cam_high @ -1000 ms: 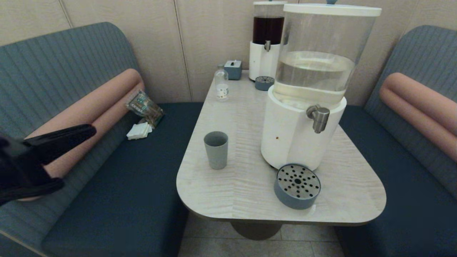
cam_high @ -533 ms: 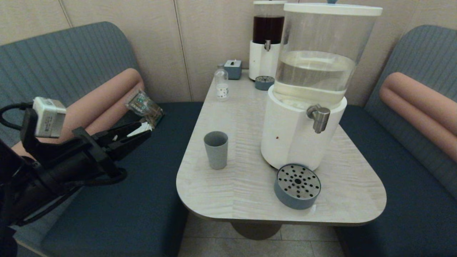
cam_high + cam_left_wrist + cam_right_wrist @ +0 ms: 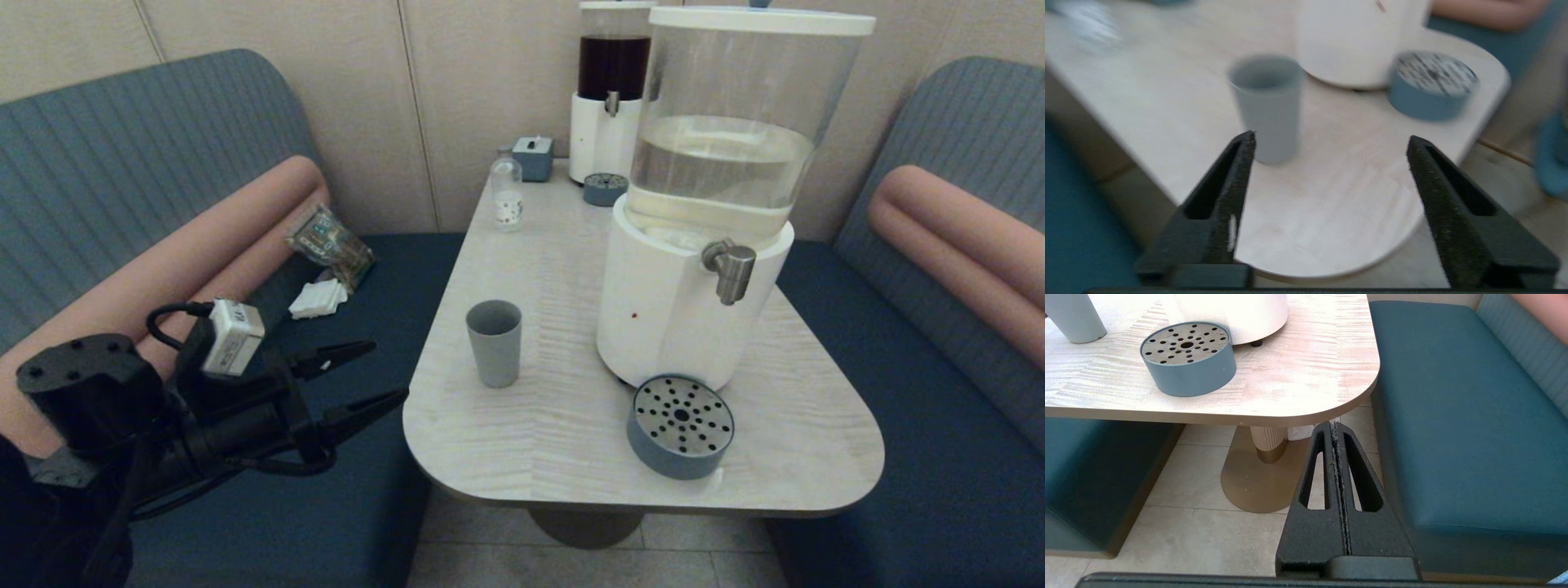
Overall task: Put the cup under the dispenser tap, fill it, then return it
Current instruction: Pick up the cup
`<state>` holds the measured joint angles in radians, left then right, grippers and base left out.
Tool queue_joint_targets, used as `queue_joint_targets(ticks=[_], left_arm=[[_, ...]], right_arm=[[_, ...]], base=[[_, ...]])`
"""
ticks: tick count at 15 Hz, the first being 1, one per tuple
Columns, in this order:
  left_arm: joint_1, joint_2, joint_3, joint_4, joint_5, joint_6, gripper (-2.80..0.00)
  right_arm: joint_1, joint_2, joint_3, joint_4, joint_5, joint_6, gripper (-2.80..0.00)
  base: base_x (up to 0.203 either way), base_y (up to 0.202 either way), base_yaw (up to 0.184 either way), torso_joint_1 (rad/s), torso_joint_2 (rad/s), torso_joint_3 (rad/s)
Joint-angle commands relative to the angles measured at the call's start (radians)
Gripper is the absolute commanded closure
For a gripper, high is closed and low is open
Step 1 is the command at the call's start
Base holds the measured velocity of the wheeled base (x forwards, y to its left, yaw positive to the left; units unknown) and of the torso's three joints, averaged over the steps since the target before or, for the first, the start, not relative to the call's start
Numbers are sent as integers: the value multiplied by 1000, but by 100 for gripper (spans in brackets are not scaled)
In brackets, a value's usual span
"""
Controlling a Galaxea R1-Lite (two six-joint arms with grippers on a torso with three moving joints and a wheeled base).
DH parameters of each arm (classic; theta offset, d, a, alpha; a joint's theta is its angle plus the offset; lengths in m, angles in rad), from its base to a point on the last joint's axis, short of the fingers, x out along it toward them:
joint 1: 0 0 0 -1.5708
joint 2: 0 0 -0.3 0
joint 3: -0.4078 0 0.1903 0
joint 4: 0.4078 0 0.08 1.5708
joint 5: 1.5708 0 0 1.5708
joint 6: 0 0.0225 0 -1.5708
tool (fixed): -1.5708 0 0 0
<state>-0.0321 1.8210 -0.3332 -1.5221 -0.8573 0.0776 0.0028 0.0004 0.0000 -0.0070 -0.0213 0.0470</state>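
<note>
The grey-blue cup point(image 3: 494, 342) stands upright and empty on the table point(image 3: 571, 457), left of the big white-based dispenser point(image 3: 678, 318). The wrist view shows the cup point(image 3: 1267, 108) beyond my fingers, not between them. The steel dispenser tap point(image 3: 729, 269) juts from the base, above and behind a round blue drip tray point(image 3: 680, 425). My left gripper point(image 3: 384, 374) is open, off the table's left edge above the bench, pointing toward the cup. My right gripper point(image 3: 1334, 425) is shut on nothing, parked low below the table's near right corner, out of the head view.
A second dispenser point(image 3: 611, 90) with dark-red liquid stands at the back with its own small drip tray point(image 3: 604, 189). A small clear bottle point(image 3: 507, 194) and a blue box point(image 3: 533, 157) are beside it. A packet point(image 3: 331, 245) and napkins point(image 3: 318, 299) lie on the left bench.
My left arm has swung in from the far left and lowered toward the table's left edge. Its fingers, near together half a second ago, have spread open. The cup has not moved.
</note>
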Motion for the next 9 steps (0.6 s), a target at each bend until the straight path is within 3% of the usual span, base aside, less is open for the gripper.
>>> queue_joint_targets(ticks=[1,4,9], left_arm=[[-5,121,-42,-8,-59,12,-280],[-20,235,-148,-8,-111,16,-280],[-36,454,-428,-8,-118,16,-280]], right_arm=[[0,1,2,-1,0,1,0],[0,1,2,-1,0,1,0],[0,1,2,-1,0,1,0]], base=[[0,0,0,0,0,0],[0,0,0,0,0,0],[0,0,0,0,0,0]])
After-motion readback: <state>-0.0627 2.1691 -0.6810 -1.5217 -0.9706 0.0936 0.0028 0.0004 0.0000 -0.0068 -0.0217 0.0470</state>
